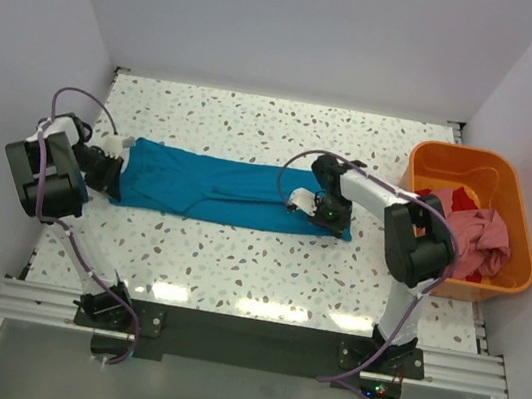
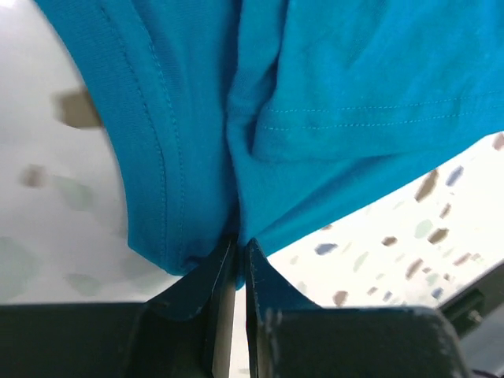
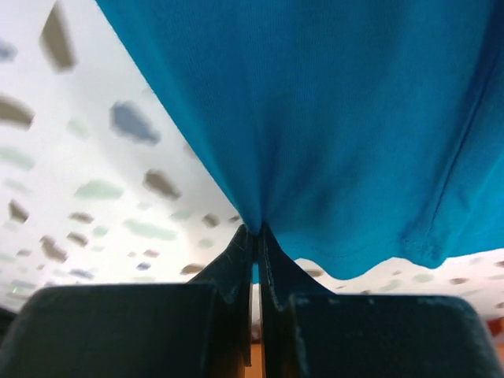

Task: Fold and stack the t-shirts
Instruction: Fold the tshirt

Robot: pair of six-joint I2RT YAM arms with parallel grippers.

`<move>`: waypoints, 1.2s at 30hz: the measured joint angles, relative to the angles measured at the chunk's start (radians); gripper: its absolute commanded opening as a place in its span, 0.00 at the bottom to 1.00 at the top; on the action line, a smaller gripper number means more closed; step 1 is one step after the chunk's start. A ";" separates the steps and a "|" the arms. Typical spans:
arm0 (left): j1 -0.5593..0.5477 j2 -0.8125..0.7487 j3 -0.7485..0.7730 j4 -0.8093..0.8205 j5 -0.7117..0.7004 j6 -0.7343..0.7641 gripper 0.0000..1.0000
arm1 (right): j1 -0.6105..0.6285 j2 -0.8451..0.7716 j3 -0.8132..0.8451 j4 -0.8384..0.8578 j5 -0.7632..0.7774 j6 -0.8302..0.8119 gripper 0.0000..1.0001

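A teal-blue t-shirt lies stretched across the middle of the speckled table, folded lengthwise into a long band. My left gripper is shut on its left end, and the left wrist view shows the cloth pinched between the black fingertips. At the shirt's right end my right gripper is shut on the cloth, which bunches into the closed jaws. Pink and red t-shirts lie crumpled in the orange tub at the right.
The orange tub stands at the table's right edge, close behind my right arm's elbow. White walls enclose the table on the left, back and right. A metal rail runs along the near edge by the arm bases.
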 measured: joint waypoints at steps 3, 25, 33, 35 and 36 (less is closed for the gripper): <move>0.000 -0.026 -0.055 -0.026 0.023 0.007 0.24 | -0.005 -0.041 -0.056 -0.035 0.003 -0.005 0.10; -0.021 -0.137 -0.008 -0.040 0.242 -0.058 0.41 | 0.212 0.130 0.520 0.017 -0.494 0.740 0.39; -0.063 -0.137 -0.100 0.058 0.219 -0.153 0.40 | 0.342 0.274 0.541 0.249 -0.563 1.050 0.39; -0.067 -0.137 -0.109 0.072 0.219 -0.176 0.40 | 0.369 0.280 0.549 0.302 -0.551 1.111 0.39; -0.067 -0.137 -0.111 0.080 0.218 -0.185 0.40 | 0.384 0.285 0.559 0.327 -0.547 1.140 0.39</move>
